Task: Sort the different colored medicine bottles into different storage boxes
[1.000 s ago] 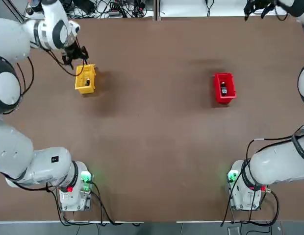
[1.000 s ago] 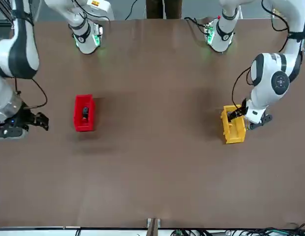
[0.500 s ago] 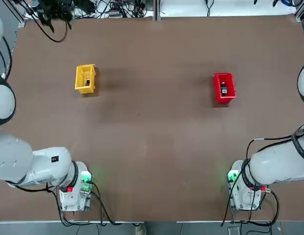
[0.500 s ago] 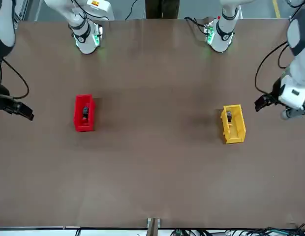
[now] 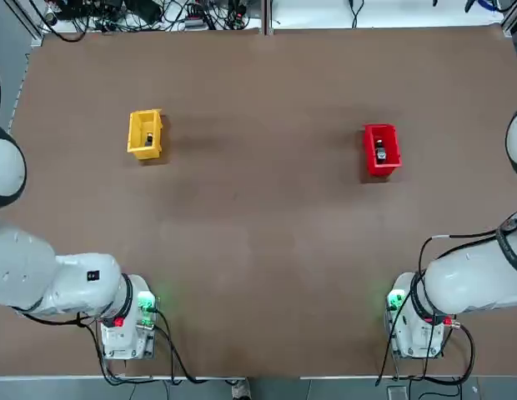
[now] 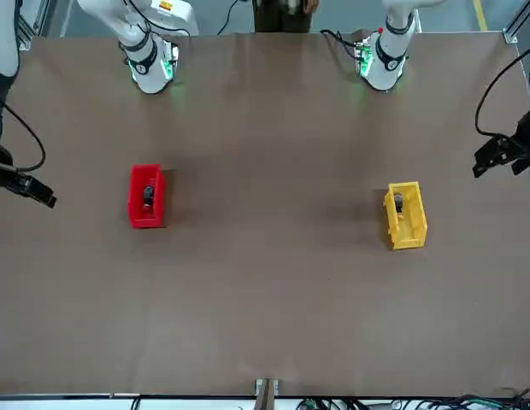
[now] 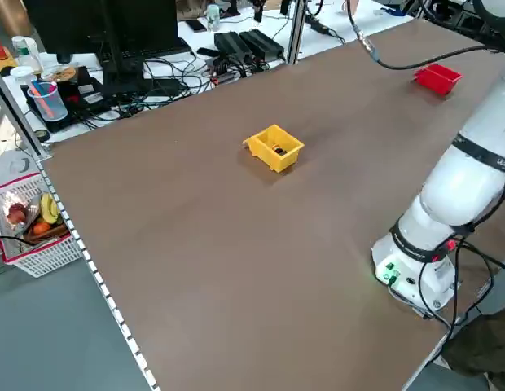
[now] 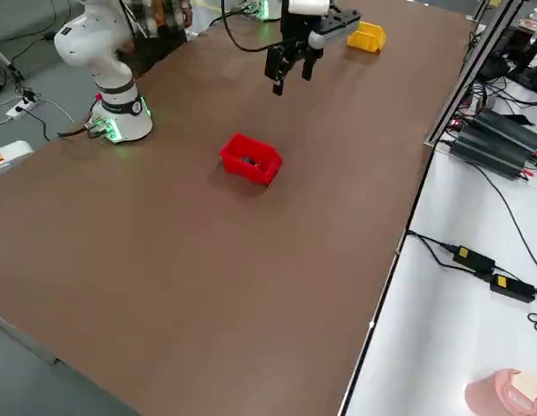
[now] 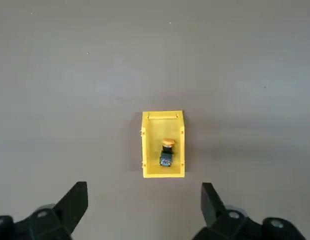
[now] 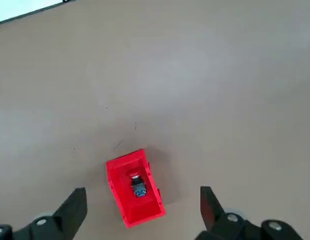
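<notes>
Sorting looks finished to us: the tiny orange-topped dark bottle [image 9: 166,152] lies inside the small yellow plastic bin [image 9: 163,172], the red-topped bottle [image 10: 137,186] inside the red bin [image 10: 140,212], while both grippers, left [image 9: 144,207] and right [image 10: 143,212], hang spread and empty above their bins.

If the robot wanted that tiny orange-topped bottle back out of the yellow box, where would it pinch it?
Probably by the dark body just below the cap, coming straight down from above. The orange-topped bottle sits inside the yellow box, whose walls block any sideways approach, and only the top is open. The left pincer hangs open above it, well clear.
</notes>
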You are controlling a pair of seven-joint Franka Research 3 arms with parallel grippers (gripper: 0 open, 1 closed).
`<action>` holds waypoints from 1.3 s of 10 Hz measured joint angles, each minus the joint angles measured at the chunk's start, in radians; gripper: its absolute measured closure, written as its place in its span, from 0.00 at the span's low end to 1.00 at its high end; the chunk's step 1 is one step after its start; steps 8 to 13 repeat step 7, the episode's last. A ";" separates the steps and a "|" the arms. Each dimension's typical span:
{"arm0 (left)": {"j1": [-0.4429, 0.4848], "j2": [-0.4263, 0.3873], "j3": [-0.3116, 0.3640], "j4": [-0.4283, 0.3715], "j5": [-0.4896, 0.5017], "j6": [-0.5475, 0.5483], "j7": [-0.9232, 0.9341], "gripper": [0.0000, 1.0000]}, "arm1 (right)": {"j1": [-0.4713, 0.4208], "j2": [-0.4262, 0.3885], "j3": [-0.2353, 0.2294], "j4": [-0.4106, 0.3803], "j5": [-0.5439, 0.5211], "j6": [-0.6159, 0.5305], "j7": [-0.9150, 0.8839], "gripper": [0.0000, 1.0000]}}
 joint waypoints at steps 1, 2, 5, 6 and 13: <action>-0.046 0.000 0.034 0.028 -0.001 -0.033 0.000 0.00 | 0.000 -0.013 0.000 -0.005 0.004 -0.004 0.000 0.00; -0.059 0.000 0.036 0.038 -0.005 -0.045 0.000 0.00 | 0.000 -0.030 0.001 -0.009 0.005 -0.022 0.000 0.00; -0.062 0.002 0.036 0.039 -0.017 -0.075 0.000 0.00 | 0.001 -0.069 0.003 -0.020 0.007 -0.050 0.000 0.00; -0.062 0.002 0.036 0.039 -0.018 -0.078 0.000 0.00 | 0.002 -0.070 0.003 -0.022 0.007 -0.049 0.000 0.00; -0.062 0.002 0.034 0.039 -0.018 -0.079 0.000 0.00 | 0.002 -0.070 0.004 -0.025 0.007 -0.045 0.000 0.00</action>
